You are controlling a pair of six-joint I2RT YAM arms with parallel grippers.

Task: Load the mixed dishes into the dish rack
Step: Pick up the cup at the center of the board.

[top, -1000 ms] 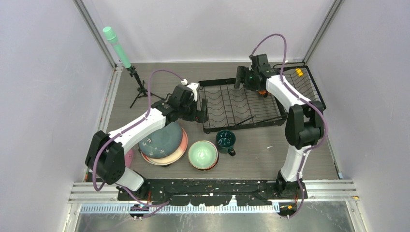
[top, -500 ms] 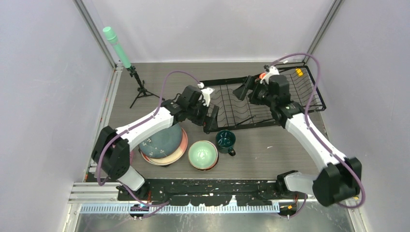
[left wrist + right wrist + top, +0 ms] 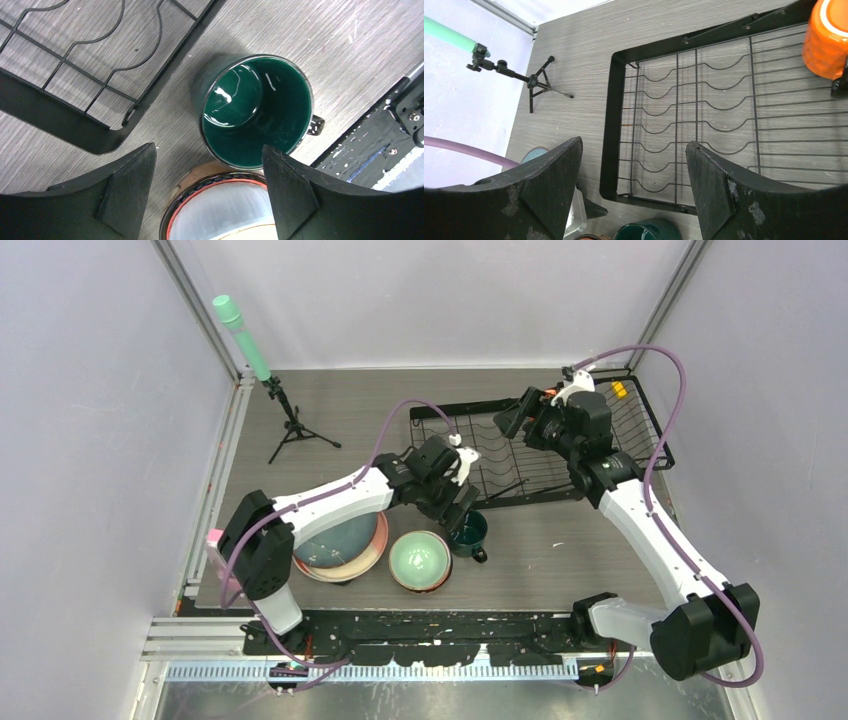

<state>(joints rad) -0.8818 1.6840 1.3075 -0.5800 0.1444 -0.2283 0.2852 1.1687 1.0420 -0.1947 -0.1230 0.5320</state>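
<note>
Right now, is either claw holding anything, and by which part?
Nothing is held. The left claw is open above the dark teal mug, and the right claw is open over the dish rack.

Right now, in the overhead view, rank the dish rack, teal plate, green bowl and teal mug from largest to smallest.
1. dish rack
2. teal plate, partly hidden under the left arm, though its visible part already looks wider than the bowl
3. green bowl
4. teal mug
</note>
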